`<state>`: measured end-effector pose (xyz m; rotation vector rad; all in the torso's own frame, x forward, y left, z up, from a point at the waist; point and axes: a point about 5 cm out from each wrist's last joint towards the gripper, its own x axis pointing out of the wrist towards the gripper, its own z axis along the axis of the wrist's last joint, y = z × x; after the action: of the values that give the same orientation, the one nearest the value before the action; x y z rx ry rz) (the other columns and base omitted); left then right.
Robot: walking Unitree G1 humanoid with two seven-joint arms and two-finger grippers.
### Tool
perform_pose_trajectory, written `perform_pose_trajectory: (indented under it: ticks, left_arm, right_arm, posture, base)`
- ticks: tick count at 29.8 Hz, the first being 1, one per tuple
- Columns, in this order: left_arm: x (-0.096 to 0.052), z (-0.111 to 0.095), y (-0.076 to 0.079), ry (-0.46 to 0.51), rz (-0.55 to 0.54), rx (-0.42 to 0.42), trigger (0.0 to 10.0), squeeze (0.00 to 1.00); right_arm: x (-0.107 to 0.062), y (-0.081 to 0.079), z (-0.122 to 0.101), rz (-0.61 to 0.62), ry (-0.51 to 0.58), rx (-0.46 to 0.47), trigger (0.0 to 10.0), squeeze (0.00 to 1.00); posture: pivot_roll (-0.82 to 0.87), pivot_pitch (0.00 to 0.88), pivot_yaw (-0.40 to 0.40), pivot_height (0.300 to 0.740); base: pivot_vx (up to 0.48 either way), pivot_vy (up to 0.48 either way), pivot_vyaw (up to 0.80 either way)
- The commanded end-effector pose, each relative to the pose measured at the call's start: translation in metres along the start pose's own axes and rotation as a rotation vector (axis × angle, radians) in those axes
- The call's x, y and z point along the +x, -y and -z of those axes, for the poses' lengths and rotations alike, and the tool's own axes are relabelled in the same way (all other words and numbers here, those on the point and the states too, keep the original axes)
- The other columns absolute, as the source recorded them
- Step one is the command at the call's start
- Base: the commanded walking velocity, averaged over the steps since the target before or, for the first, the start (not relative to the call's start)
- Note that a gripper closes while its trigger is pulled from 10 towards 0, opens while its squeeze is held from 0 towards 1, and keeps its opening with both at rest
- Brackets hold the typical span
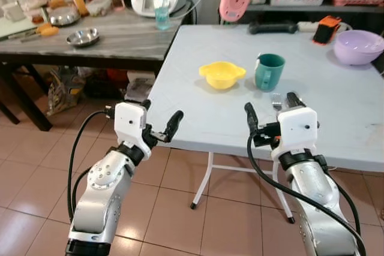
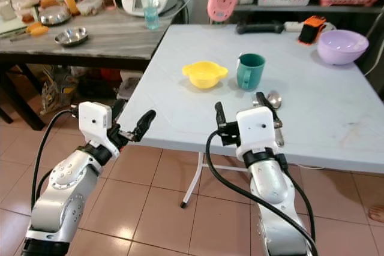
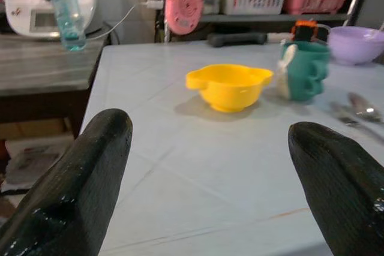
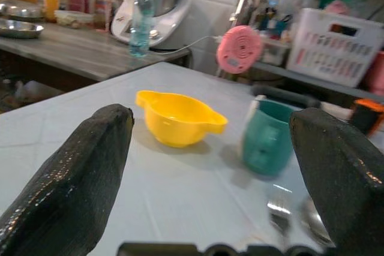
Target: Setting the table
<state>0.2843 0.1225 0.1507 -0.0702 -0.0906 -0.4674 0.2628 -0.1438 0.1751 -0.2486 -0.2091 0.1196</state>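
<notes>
A yellow bowl (image 1: 222,74) and a teal mug (image 1: 269,71) stand side by side in the middle of the pale table (image 1: 198,112). A fork (image 4: 277,211) and a spoon (image 2: 274,99) lie on the table just in front of the mug, close to the tips of my right gripper (image 1: 271,107). That gripper hovers over the table's near edge, open and empty. My left gripper (image 1: 161,118) is also open and empty, level with the table's near left edge. Both grippers point toward the bowl and mug.
A purple bowl (image 1: 358,46) sits at the table's far right, with an orange-black object (image 1: 326,29) and a pink fan (image 1: 234,1) behind. A dark side table (image 1: 108,40) on the left carries steel bowls, a water bottle (image 1: 160,3) and a white appliance. Tiled floor lies below.
</notes>
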Motion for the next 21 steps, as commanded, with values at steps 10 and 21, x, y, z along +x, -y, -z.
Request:
perform_pose_trajectory:
  ticks: [10, 21]
  left_arm:
    - [-0.0031, -0.0004, 0.0022, -0.013, 0.028, 0.008, 10.0, 0.0]
    - [-0.0076, 0.0027, 0.0045, -0.034, 0.042, 0.009, 10.0, 0.0]
  right_arm:
    - [-0.0007, -0.0074, -0.0006, -0.031, 0.0, 0.025, 10.0, 0.0]
    - [-0.004, -0.011, 0.0023, -0.043, -0.009, 0.011, 10.0, 0.0]
  posture:
    - [-0.09, 0.037, 0.08, 0.74]
    - [-0.08, 0.037, 0.086, 0.74]
  base:
    - [0.44, 0.0, 0.0]
    - [0.48, 0.0, -0.22]
